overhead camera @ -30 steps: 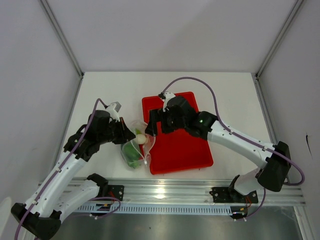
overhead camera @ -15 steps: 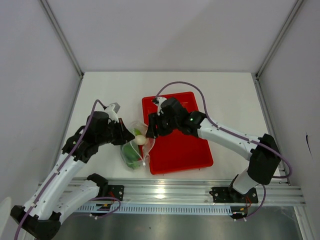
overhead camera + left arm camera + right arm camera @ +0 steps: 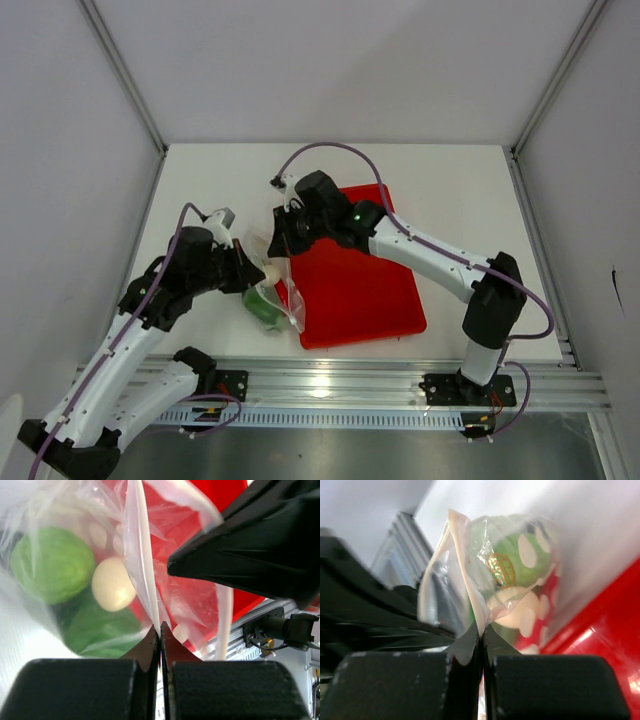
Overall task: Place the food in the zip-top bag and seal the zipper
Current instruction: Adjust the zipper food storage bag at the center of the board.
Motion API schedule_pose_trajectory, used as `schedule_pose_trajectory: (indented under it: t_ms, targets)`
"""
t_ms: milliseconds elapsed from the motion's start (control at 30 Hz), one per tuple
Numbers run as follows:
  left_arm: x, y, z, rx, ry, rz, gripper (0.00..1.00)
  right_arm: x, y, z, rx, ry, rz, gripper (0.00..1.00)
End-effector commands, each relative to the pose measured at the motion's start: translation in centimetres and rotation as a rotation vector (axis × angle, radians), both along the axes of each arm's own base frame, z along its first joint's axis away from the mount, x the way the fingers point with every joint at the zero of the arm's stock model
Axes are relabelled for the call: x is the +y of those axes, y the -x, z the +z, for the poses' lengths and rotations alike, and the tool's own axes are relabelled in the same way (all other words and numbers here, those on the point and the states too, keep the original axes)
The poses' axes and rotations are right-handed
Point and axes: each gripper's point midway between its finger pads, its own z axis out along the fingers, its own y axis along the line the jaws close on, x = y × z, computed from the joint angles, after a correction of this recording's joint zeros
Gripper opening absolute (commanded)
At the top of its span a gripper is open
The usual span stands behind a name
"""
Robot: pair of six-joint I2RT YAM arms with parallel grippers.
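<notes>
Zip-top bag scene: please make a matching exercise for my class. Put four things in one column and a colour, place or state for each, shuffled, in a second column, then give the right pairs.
Column A
1. left gripper
2. red tray
3. white egg-like piece
4. round green piece

Column B
a. green, inside the zip-top bag
b. lying flat on the table
c. shut on the bag's mouth edge
d. pale, inside the bag

Right pairs: 1-c, 2-b, 3-d, 4-a

Clear floppy zip-top bag [image 3: 270, 296] holds round green and white food [image 3: 52, 570]
</notes>
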Motion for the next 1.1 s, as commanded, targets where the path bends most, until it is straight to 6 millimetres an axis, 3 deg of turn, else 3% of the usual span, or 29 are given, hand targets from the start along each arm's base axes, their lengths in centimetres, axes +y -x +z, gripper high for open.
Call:
schedule_pose_trajectory:
  t_ms: [0,200,300,333,400,433,500,533,600,900,933,1000,1033,1067]
  targets:
    - [0.4,-0.1,1.3,-0.03,0.007,0.025,0.01,2.1,0.8,4.1,-0.029,-0.111,0.095,0.0]
    - [1.1,0.1,0.9,-0.014,-0.009,0.064,0.01,2.7,1.2,3.3,0.008,-0.112,0.13,0.0]
    - [1.7,0.2,0.7,-0.017,-0.013,0.102,0.01,3.0,1.6,2.5,0.029,-0.106,0.166,0.06]
    - [1.8,0.2,0.9,-0.024,-0.01,0.109,0.01,3.0,1.7,2.2,0.034,-0.1,0.173,0.21]
    - [1.9,0.3,1.0,-0.023,0.0,0.126,0.01,3.0,1.6,2.2,0.022,-0.092,0.171,0.37]
    - [2.0,0.4,1.1,-0.025,0.004,0.133,0.01,2.8,1.6,2.0,0.017,-0.083,0.17,0.53]
    - [2.4,0.4,0.8,-0.001,0.001,0.173,0.01,2.4,1.8,2.6,-0.026,-0.072,0.17,0.71]
    - [2.6,0.5,1.0,-0.001,0.004,0.186,0.0,2.0,1.5,2.6,-0.055,-0.051,0.144,0.85]
    - [3.0,0.5,1.0,0.007,0.012,0.227,0.01,1.4,1.5,2.8,-0.116,-0.023,0.138,0.99]
    - [4.6,0.6,2.1,-0.005,0.051,0.359,0.01,-3.4,2.5,4.1,-0.306,0.086,0.005,0.99]
    - [4.6,0.6,2.3,-0.006,0.055,0.365,0.01,-3.9,3.0,3.0,-0.313,0.092,0.008,0.99]
    - [4.9,0.7,2.3,0.007,0.057,0.391,0.0,-4.4,4.5,4.7,-0.361,0.018,0.029,0.99]
    - [5.0,0.8,2.4,0.011,0.062,0.401,0.01,-5.1,5.4,2.9,-0.358,0.042,0.054,0.99]
    - [5.1,0.9,2.4,0.024,0.07,0.417,0.01,-5.5,6.7,3.8,-0.382,0.003,0.076,0.99]
